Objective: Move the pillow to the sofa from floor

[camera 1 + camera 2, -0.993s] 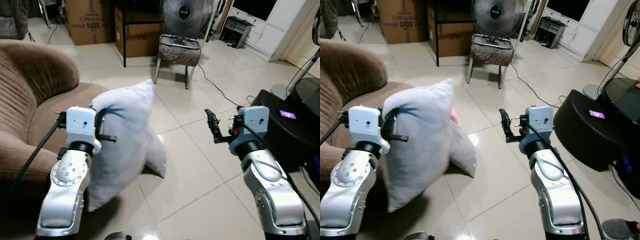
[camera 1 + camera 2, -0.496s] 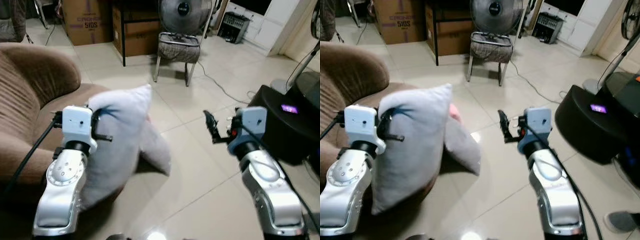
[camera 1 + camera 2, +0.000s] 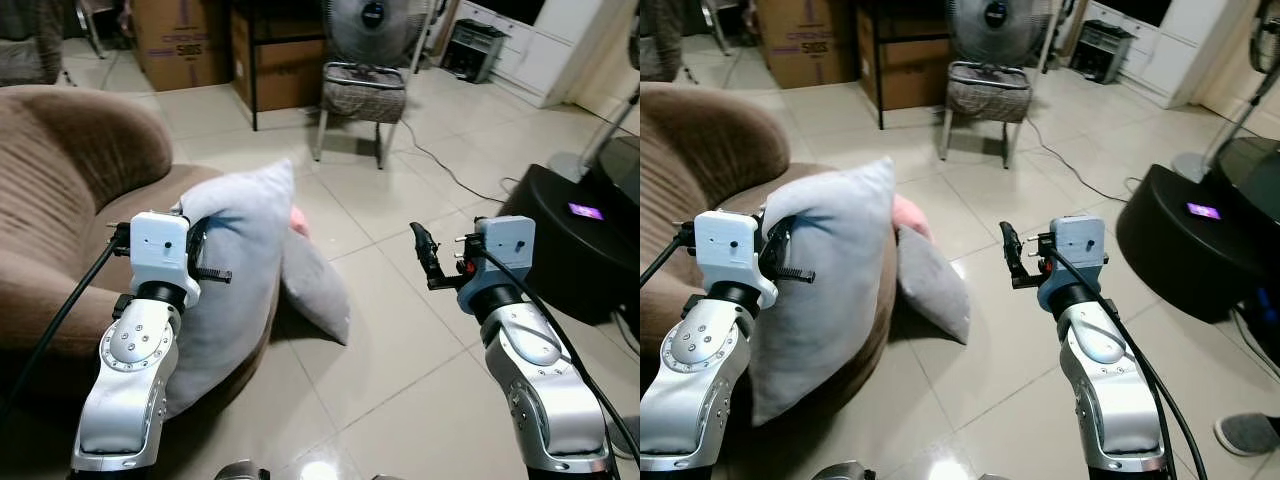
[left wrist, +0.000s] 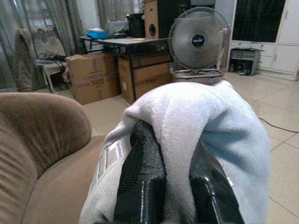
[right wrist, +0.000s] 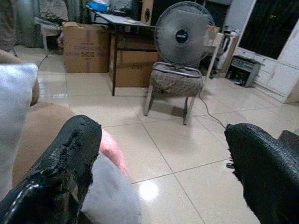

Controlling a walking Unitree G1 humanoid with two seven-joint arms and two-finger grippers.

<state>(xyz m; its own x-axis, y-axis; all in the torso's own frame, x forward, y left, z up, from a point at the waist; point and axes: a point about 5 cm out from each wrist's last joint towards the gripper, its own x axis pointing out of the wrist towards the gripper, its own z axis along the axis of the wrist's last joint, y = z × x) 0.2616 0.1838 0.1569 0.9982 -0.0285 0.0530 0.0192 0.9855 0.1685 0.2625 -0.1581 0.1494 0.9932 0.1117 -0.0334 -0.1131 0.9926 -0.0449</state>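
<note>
Left eye view: left gripper, arm raised at lower left, pinches pillow upright over sofa edge. Right gripper, mid-right, fingers spread wide, holds nothing above floor.

Pillow lower corner behind left arm; pink item mostly hidden behind pillow.
</note>
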